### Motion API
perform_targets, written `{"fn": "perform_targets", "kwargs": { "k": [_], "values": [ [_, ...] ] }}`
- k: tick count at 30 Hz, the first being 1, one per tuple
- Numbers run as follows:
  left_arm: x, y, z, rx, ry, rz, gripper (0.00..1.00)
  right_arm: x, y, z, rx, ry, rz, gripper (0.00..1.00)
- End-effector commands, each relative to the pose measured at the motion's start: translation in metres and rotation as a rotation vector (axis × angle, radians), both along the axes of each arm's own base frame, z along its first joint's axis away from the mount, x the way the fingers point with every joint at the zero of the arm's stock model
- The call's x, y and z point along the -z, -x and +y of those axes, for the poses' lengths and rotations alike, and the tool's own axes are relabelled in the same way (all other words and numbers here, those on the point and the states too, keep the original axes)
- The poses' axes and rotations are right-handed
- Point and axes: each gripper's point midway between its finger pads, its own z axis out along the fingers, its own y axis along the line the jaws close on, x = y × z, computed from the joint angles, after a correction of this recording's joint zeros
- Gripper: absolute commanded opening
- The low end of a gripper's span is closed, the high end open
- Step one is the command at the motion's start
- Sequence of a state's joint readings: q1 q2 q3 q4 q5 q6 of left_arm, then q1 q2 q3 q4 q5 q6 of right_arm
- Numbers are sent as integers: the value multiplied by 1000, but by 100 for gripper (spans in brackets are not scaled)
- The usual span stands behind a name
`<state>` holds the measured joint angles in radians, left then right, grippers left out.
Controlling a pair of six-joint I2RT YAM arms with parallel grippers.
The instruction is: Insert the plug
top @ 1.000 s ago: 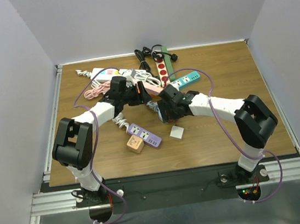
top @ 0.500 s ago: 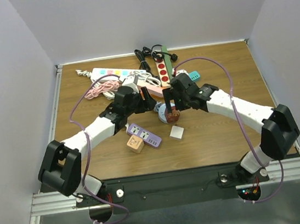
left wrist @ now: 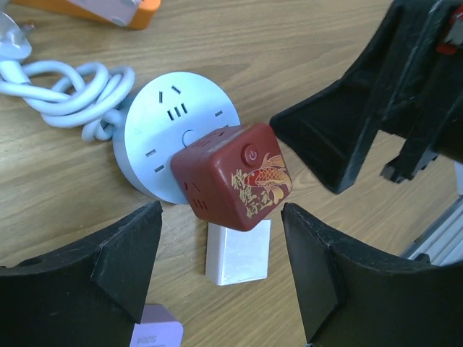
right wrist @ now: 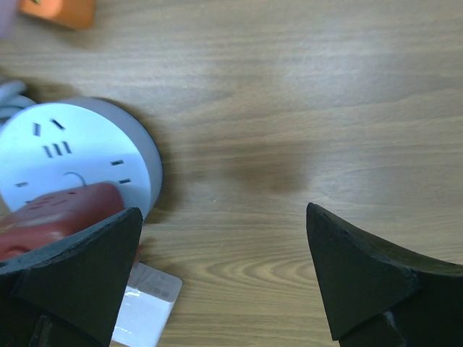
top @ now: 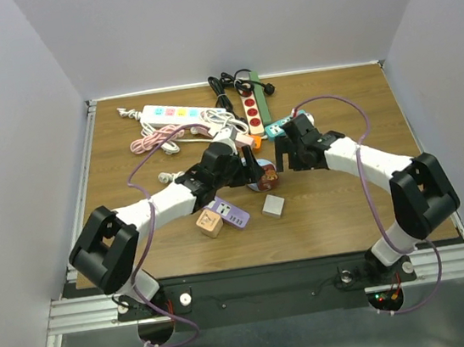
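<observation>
The left fingers (left wrist: 123, 260) stand spread, one at either side of the red cube plug (left wrist: 235, 177). Bare wood shows between the left one and the cube, and nothing is gripped. The right fingers (right wrist: 369, 282) stand wide apart over bare wood and hold nothing. In the left wrist view they appear as black wedges at 2 o'clock of the cube, apart from it. The red cube plug, bearing a gold fish print and a round button, sits tilted on the face of the round white power socket (left wrist: 173, 137), at that face's 5 o'clock edge. Whether its pins are fully home cannot be told. A coiled white cable (left wrist: 65, 87) lies against the socket at 9 o'clock. A small silver-white block (left wrist: 239, 253) lies flat on the bench (top: 347, 201) at 6 o'clock of the cube, just beside the socket. An orange-edged item (left wrist: 108, 7) lies at 11 o'clock, mostly cut off by the frame. In the top view the socket and cube sit near the bench centre, between the two arms. The purple power strip (top: 227, 214) lies at 8 o'clock of them, with a wooden block (top: 209, 223) touching its near side. Toward 12 o'clock, well apart, lie a white power strip (top: 174, 112), a red socket strip (top: 250, 109), a teal strip (top: 281, 126), a pink cable (top: 152, 139) and a black cable (top: 222, 85).
</observation>
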<state>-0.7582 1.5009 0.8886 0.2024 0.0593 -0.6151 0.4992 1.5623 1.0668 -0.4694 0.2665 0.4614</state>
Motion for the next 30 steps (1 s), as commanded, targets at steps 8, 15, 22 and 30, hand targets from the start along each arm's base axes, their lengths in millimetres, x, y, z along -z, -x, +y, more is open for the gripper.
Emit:
{"fn": "perform_targets", "kwargs": {
  "k": [8,15,22,30],
  "values": [
    [-22,-4,-36,69,75,-16,80,11,6,39,-74,-186,29,96],
    [-5,3,-34,88,33,8,80,18,24,62,-160,-305,93,95],
    [4,2,-29,73,-21,10,81,18,26,42,-91,-246,48,95],
    [10,2,-47,113,-100,-14,82,6,12,4,28,-157,-27,99]
  ]
}}
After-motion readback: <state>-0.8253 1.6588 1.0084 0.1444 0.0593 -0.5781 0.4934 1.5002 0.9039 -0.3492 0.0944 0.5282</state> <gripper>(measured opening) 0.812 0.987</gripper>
